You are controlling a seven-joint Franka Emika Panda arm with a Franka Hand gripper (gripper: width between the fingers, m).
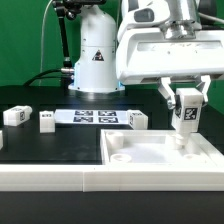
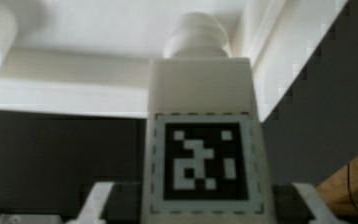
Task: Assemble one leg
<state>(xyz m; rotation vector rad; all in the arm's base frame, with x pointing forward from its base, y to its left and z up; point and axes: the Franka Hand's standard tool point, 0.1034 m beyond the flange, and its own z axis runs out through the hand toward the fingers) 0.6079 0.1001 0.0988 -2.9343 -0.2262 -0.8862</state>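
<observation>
Exterior view: on the black table (image 1: 40, 150), the white tabletop (image 1: 150, 160) fills the near edge, with the marker board (image 1: 95, 117) lying behind it. The gripper (image 1: 186, 104) clamps one leg (image 1: 186, 118) upright over the tabletop's near corner, on the exterior view's right. Wrist view shows the leg (image 2: 202, 110) pinched at both sides, its narrow peg end (image 2: 197, 40) aimed at the panel. The step looks best done by centring the peg over the corner socket, keeping the post plumb and lowering gently. Spare legs (image 1: 46, 120) lie by the board.
</observation>
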